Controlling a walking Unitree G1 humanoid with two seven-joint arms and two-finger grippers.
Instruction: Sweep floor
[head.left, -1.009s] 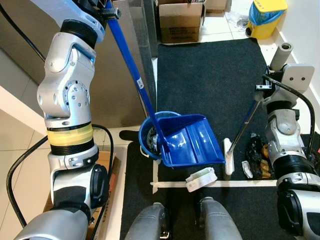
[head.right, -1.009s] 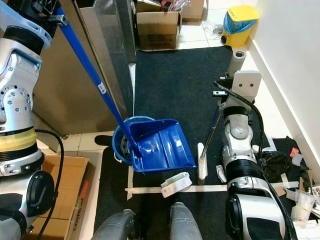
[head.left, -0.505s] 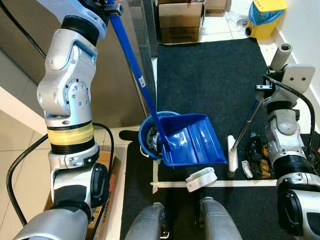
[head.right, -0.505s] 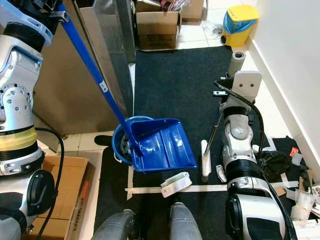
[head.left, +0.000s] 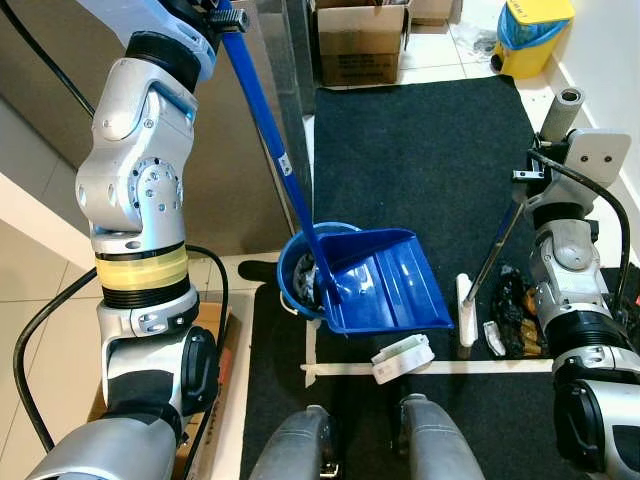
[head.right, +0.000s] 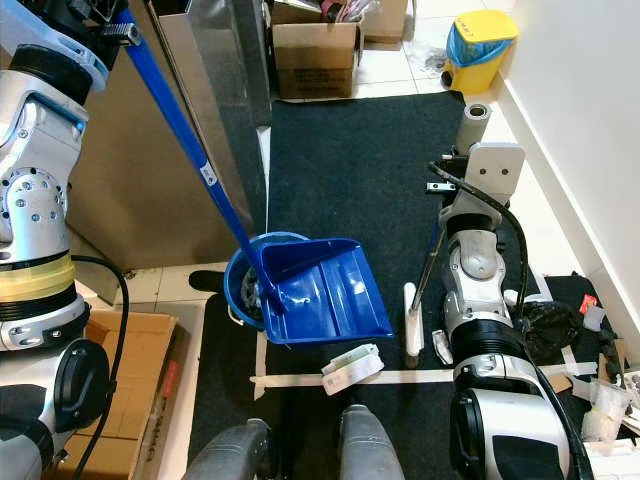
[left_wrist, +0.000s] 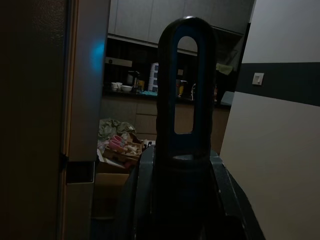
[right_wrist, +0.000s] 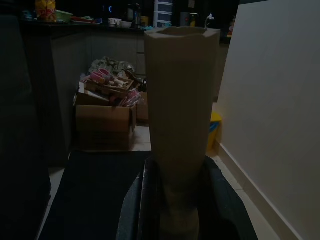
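The left end effector is clamped on the looped top of the rigid, bright blue dustpan, resting on the mat at 12 o'clock, while the right end effector grips the stiff broom handle, brush at 2 o'clock.

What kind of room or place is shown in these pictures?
Probably a home hallway beside a kitchen: a black mat on pale tile floor, cardboard boxes and a yellow bin at the far end, a counter with kitchenware beyond.
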